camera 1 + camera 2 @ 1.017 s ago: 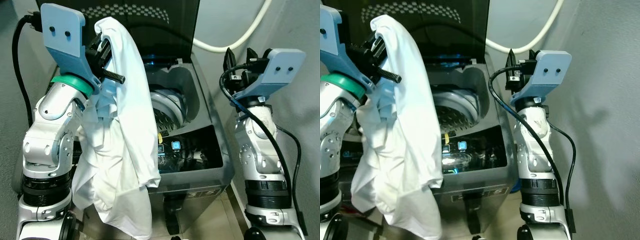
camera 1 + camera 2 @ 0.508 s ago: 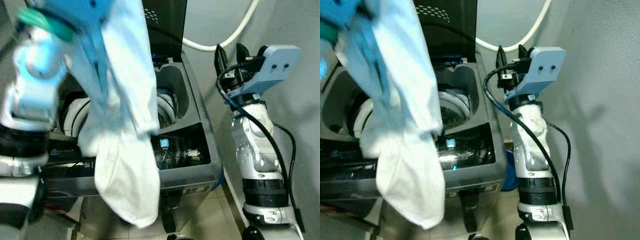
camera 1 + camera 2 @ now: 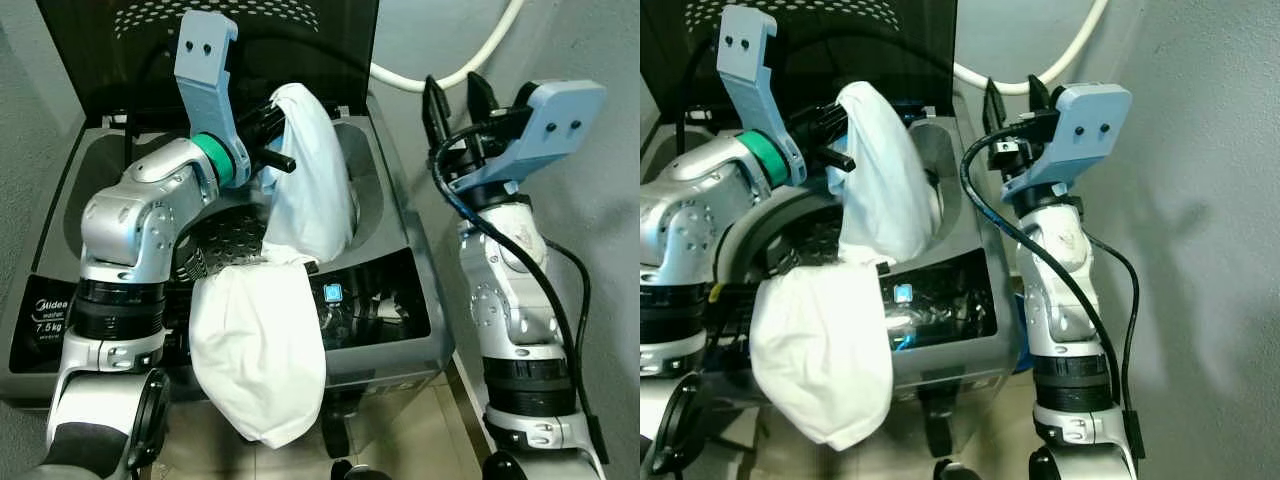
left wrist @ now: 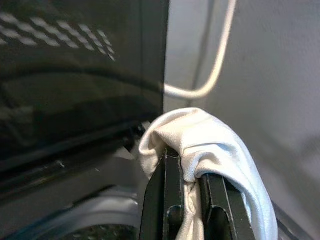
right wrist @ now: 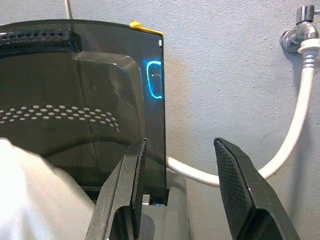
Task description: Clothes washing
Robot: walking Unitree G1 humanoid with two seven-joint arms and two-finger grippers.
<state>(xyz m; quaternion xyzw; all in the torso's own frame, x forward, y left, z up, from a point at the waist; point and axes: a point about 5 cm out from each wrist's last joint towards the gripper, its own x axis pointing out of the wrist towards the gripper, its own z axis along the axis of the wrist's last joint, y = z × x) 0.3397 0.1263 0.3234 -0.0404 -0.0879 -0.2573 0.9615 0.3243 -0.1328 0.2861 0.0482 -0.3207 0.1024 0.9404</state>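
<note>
A white garment hangs from my left gripper, which is shut on a bunch of its cloth over the open top-loading washing machine. The cloth drapes across the drum opening, and its lower part spills over the front control panel and down the machine's front. My right gripper is held up beside the machine's right side, open, with nothing between its black fingers.
The dark lid stands raised behind the drum. A white hose loops along the grey wall to a tap. A lit panel sits at the machine's front right. Tiled floor lies below.
The view has shifted only slightly. My left arm has moved the garment from over the machine's front left to lower and further back over the drum, so its top hangs over the opening. The right arm stays raised.
</note>
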